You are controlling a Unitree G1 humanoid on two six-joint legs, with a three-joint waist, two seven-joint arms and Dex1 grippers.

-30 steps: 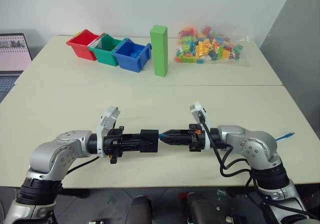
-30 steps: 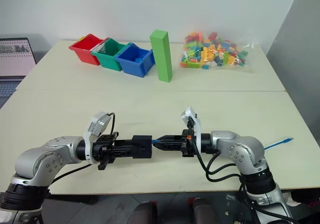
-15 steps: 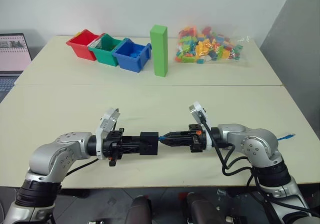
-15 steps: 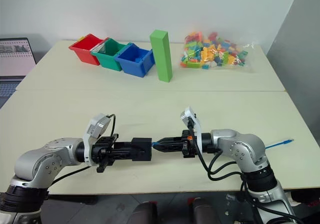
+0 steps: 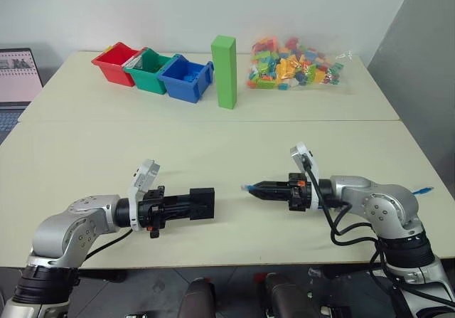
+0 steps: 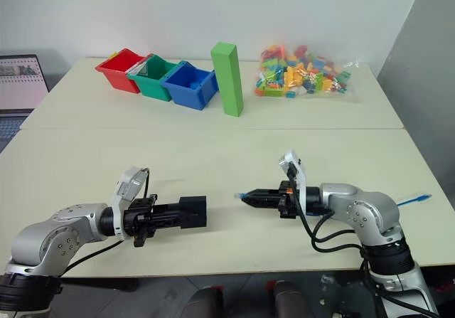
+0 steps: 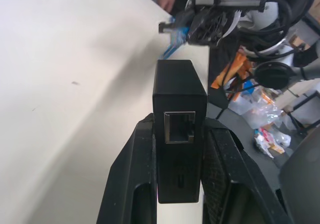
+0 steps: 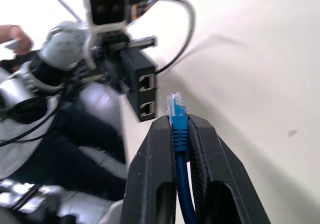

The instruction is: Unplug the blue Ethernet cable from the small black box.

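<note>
While you watch head view, note left tool (image 5: 186,205) clenched on small black box (image 5: 202,203), held low over table (image 5: 213,154), near front edge. Box matte, flat, square; left wrist view shows empty port facing out. Right tool (image 5: 264,188) clenched on blue Ethernet cable (image 8: 179,129), just behind plug; clear-tipped plug pokes past fingertips, pointing at box. Plug and box apart, open gap between. Cable's far blue end (image 5: 424,189) sticks out beside right arm, at table edge.
</note>
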